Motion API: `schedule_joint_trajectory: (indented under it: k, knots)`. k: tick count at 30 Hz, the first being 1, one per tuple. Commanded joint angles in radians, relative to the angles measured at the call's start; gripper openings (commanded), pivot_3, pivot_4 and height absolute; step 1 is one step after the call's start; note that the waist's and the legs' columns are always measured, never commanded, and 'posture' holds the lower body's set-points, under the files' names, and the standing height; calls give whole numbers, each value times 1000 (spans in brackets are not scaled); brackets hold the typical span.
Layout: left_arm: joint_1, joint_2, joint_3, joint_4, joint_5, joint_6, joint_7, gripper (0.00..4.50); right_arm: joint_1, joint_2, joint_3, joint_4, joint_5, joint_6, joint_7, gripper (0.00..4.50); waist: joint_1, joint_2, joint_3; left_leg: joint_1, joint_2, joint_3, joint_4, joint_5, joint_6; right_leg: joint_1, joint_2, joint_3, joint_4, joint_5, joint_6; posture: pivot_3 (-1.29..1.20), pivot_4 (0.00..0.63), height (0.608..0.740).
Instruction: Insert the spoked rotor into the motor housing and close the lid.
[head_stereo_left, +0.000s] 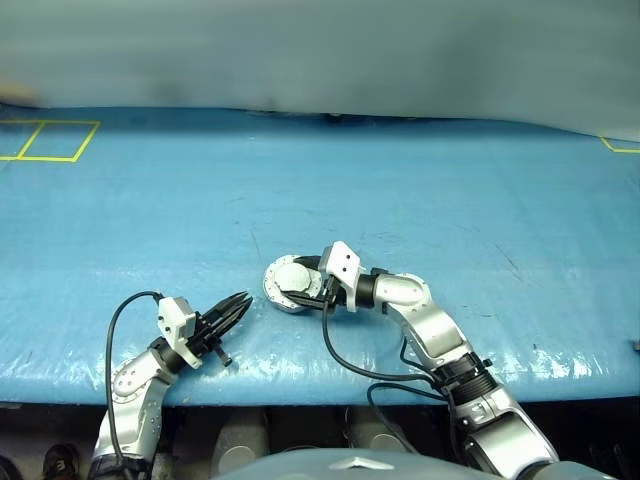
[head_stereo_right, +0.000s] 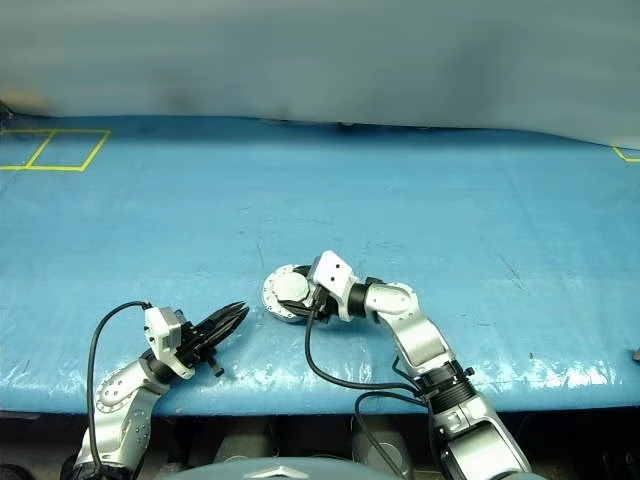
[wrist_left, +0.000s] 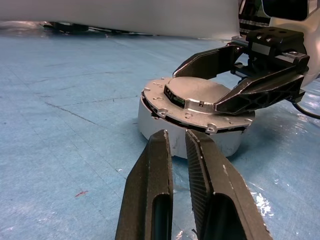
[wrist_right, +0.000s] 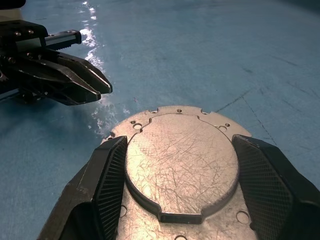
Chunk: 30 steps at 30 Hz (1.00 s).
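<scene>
Right wrist view puts the lid down on the motor housing, squarely between the right gripper fingers, which straddle it, seemingly squeezing it. Left gripper, nearly shut and empty, points at the housing from just beside.

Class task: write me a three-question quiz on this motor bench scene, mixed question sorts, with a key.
1. True or false: the lid lies down on the motor housing.
2. Which gripper straddles the lid? A) left gripper B) right gripper
3. Fill in: the housing sits on the ____ table.

Key: 1 true. 2 B; its fingers stand either side of the lid's raised centre, while the left gripper, shut, is apart from the housing. 3 blue.
</scene>
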<state>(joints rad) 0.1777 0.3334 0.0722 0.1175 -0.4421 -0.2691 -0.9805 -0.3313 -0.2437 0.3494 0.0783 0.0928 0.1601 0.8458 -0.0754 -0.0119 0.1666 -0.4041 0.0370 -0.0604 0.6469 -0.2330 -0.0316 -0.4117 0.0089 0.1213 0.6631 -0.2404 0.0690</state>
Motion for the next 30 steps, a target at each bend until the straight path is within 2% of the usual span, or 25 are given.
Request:
schedule_joint_trajectory:
  k: [1,18,27,30]
  knots:
    - [6,-7,9,-27,-5,-17,8,543,-18,5,5,-15,-8,-15,-7,2977,0,0,0,0,0,0,0,0,0,0,0,0,0,0,0,0,150,740]
    - [20,-5,8,-35,-1,-19,19,543,-26,-4,40,32,-68,3,-35,2977,-1,0,0,1,0,0,0,0,0,1,0,0,0,0,-1,0,150,740]
    - [-12,-15,16,-90,-54,82,59,543,-24,-14,46,39,-71,10,-35,2977,-1,0,0,3,0,0,0,0,0,3,0,0,0,0,-1,0,150,740]
    - [-33,-8,6,-101,-64,93,43,23,-25,-13,45,39,-70,10,-36,2977,-1,0,0,3,0,0,0,0,0,3,0,0,0,0,-1,0,150,740]
